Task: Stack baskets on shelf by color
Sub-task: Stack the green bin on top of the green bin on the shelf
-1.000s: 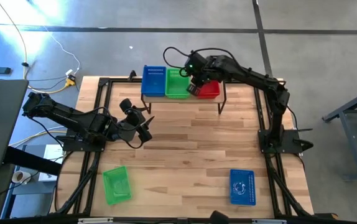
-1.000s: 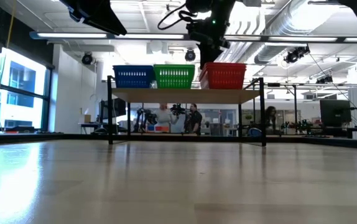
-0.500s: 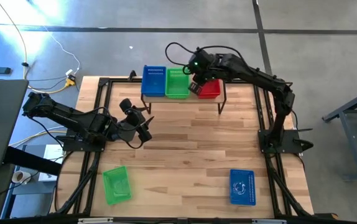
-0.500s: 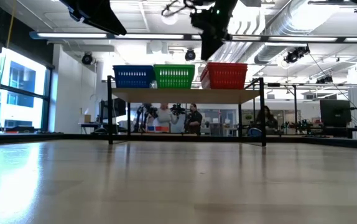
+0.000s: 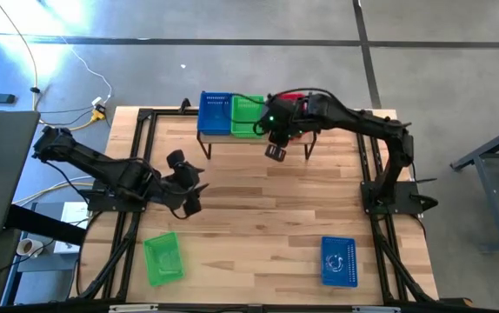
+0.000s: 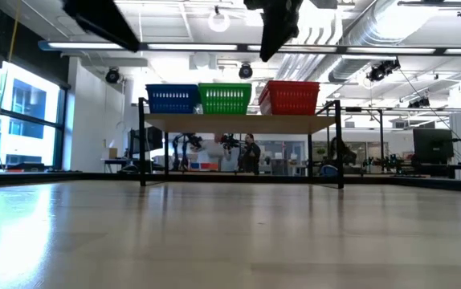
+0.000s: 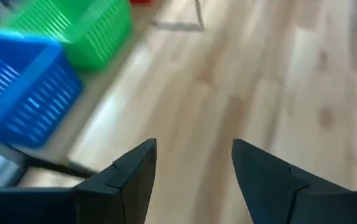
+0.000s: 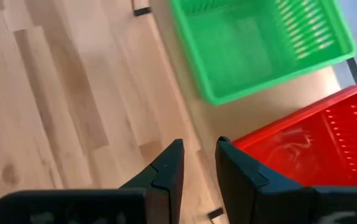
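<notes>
Between placements: on the bench [image 5: 258, 200], shelf [image 5: 306, 137] carried blue, green and red stacks side by side. Loose green basket [image 5: 163, 257] and blue basket [image 5: 338, 260] lay nearest. Left pincer [image 7: 194, 165] gaped empty; right pincer [image 8: 198, 163] nearly closed, seemingly empty. Next: fetch one.

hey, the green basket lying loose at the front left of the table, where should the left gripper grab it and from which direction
Probably one long side wall of the green basket, from straight above. It sits upright with its open mouth facing up, so a thin rim is exposed for one finger inside and one outside. It lies slightly skewed on the table, so the wrist should turn to match. The left gripper is open and empty nearby.
</notes>
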